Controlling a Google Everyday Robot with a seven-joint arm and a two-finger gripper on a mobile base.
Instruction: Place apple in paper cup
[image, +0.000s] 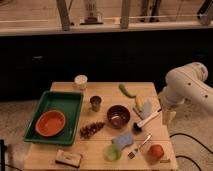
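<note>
Off the desk's (107, 90) right edge hung the hand (169, 116), grip impossible to tell; apple (156, 151) below-left, near the corner; paper cup (81, 81) well left.

The scene is lit dimly and warmly from above. The light wooden table (107, 90) is shown brightest, while the background behind it is left nearly black. Soft, short shadows are cast beside objects. A pale sheen is seen on the white arm (187, 85), whose gripper (168, 116) is held at the table's right edge.
</note>
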